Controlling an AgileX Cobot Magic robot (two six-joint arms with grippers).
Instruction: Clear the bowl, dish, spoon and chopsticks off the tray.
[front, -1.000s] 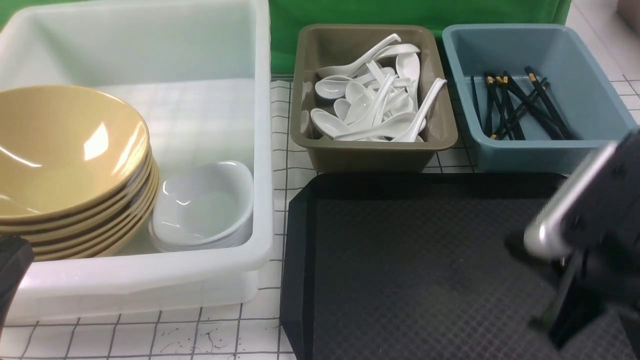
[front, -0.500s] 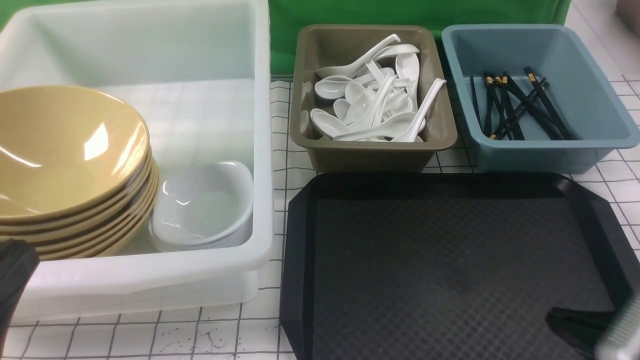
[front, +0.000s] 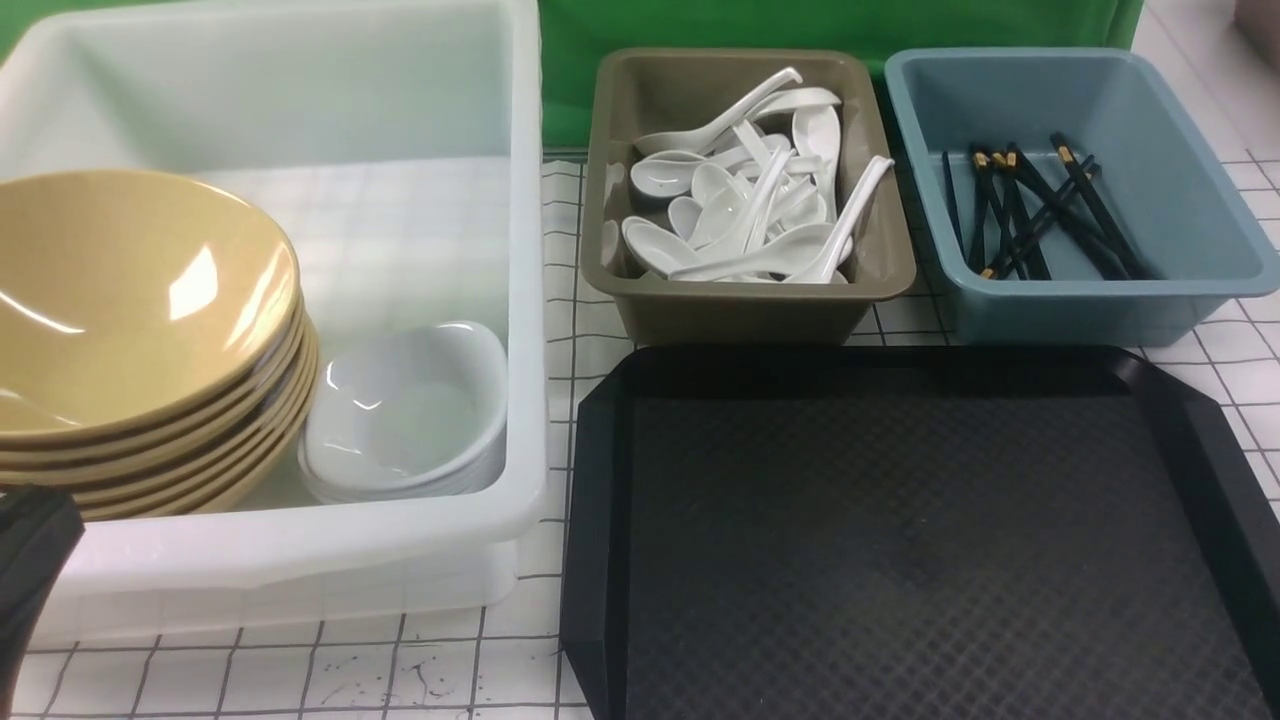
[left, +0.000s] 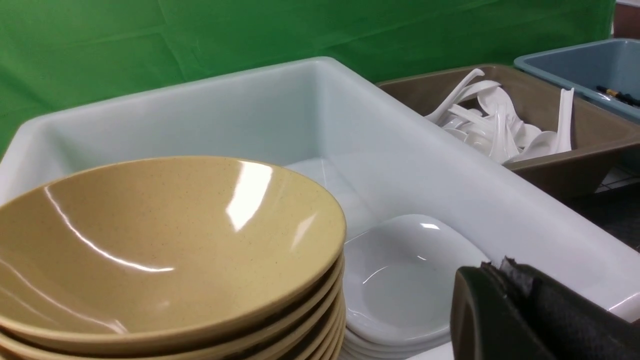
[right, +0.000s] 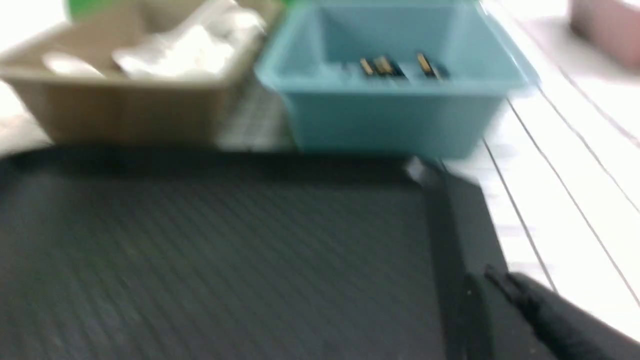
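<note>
The tray lies on the counter in front of the right arm, and all of its surface that shows is bare; its near edge runs out of the front view. No task item remains between either claw and the bins, so no approach direction is left to judge; the clearing appears complete.

The left claw sits at the near wall of the white tub, pads together, holding nothing. The right claw sits over the tray's right rim, nearer that rim than the left one; blur hides the tips, yet it reads as closed and empty.

Containers:
- White tub: the bowl tops a stack of like bowls at the left; the dish tops a smaller stack touching it on the right.
- Olive bin: the spoon cannot be told from the heaped spoons.
- Blue bin: chopsticks lie crossed, long axes roughly front to back.
</note>
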